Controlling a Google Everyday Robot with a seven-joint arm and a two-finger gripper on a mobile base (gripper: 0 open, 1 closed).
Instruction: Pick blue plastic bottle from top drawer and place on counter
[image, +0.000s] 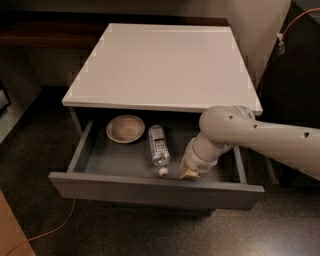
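The blue plastic bottle (158, 145) lies on its side in the open top drawer (155, 190), white cap toward the drawer front. My gripper (189, 172) reaches down into the drawer just right of the bottle's cap end, near the drawer front. The white counter (165, 65) is the broad top of the grey cabinet, right above the drawer.
A beige bowl (125, 128) sits in the drawer's back left, next to the bottle. A dark wooden shelf (45, 30) runs behind the cabinet on the left. An orange cable (45, 235) lies on the dark floor at the lower left.
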